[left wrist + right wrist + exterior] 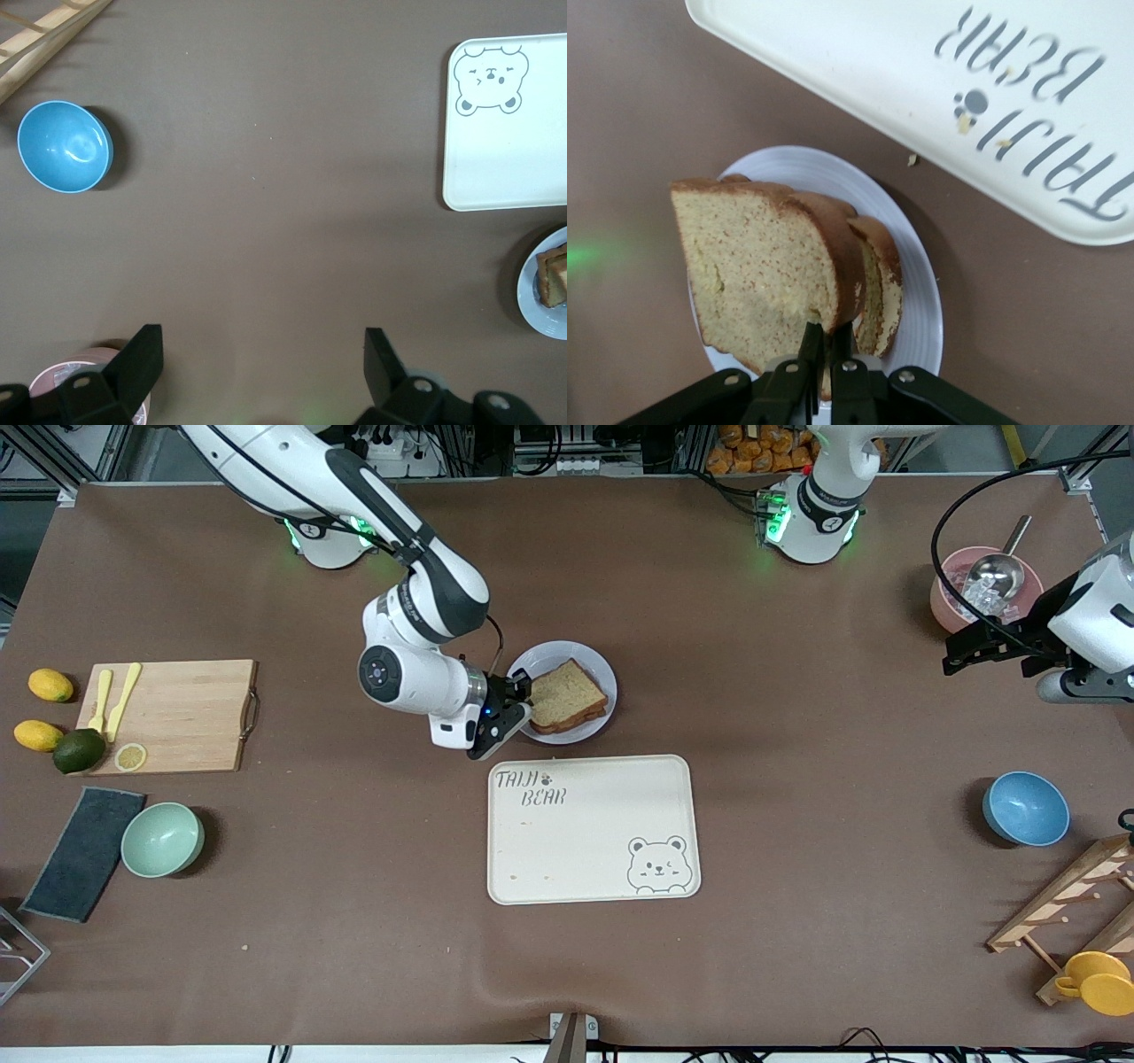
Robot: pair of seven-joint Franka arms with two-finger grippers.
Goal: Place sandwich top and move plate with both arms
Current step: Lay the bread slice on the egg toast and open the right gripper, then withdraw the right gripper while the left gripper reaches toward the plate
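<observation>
On the plate [595, 657], the sandwich top [567, 692] caps a sandwich.

This is a robot lab made to look like a kitchen. Two robot arms [416, 602] stand on a brown table [354, 957]. Metal frames [53, 452] and cables [974, 496] run along the table's top edge.

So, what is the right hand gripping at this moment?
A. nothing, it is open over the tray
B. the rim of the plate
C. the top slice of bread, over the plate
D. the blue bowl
C: in the right wrist view the right hand has its fingers pinched on the edge of the top slice of bread, which is over the plate.
</observation>
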